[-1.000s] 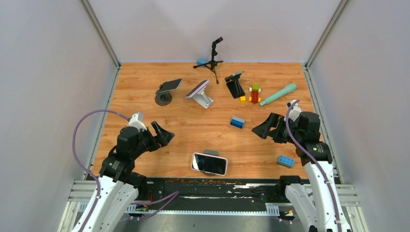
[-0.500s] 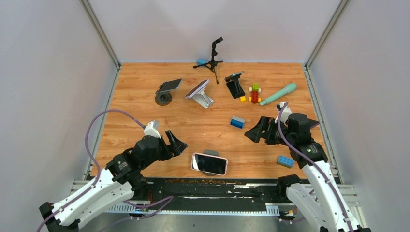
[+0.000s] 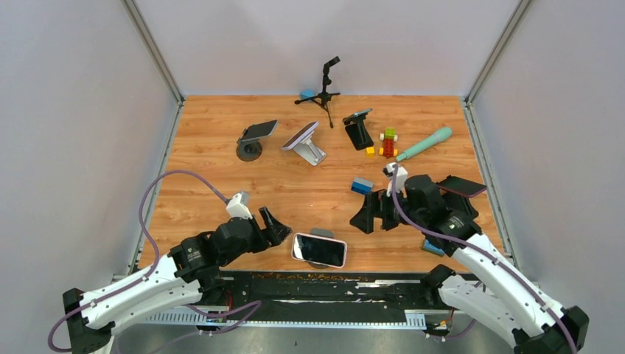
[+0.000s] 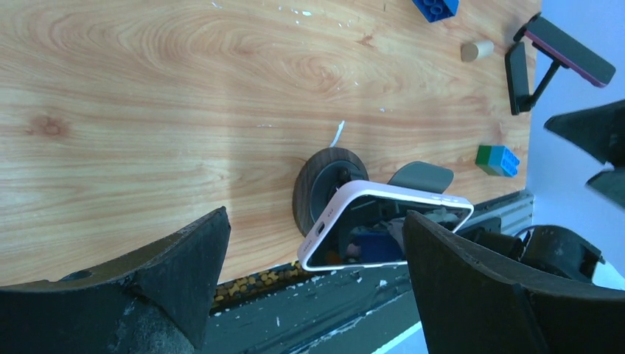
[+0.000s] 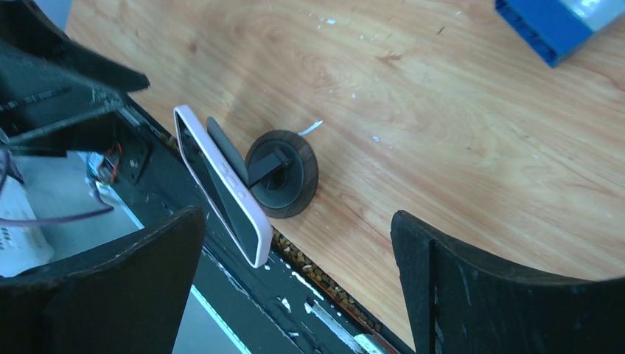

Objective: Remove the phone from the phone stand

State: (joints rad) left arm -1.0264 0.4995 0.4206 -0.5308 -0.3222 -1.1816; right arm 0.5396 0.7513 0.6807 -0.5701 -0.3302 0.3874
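Pink-cased phone [image 3: 319, 250] sits on the round dark phone stand [image 4: 324, 188] by the near edge of the table [image 3: 295, 195], about midway along it. Its long axis runs parallel to that edge, with the screen tilted up toward the arm bases. Probably rigid and light, with slippery glass; best gripped across the 2 long case edges. Left gripper [image 3: 274, 227] is wide and empty, just beside the phone's left end. Right gripper [image 3: 362, 221] is wide and empty, near the phone's right end.
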